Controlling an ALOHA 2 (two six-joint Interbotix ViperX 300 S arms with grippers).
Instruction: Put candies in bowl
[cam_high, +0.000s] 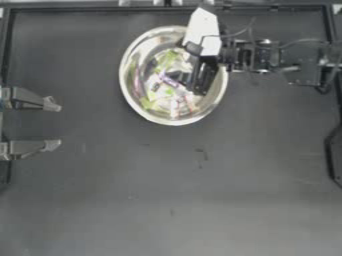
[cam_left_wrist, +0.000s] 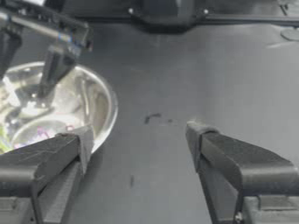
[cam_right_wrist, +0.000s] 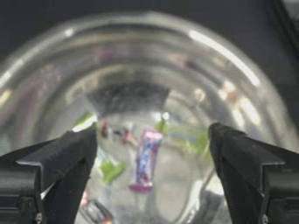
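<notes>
Top view: the right gripper (cam_high: 189, 75) hangs over the bowl (cam_high: 137, 60) and covers its three o'clock inner wall. Candies (cam_high: 162, 82) inside the bowl mix with reflections; their count cannot be told. The left arm's body is cut off at the nine o'clock edge.

Left wrist view: the bowl (cam_left_wrist: 99, 94) is cut off at the picture's edge and part-hidden behind one jaw.

Right wrist view: a magenta-pink candy (cam_right_wrist: 146, 159) is blurred; green patches beside it may be candies or reflections. The bowl's near rim lies out of view.
</notes>
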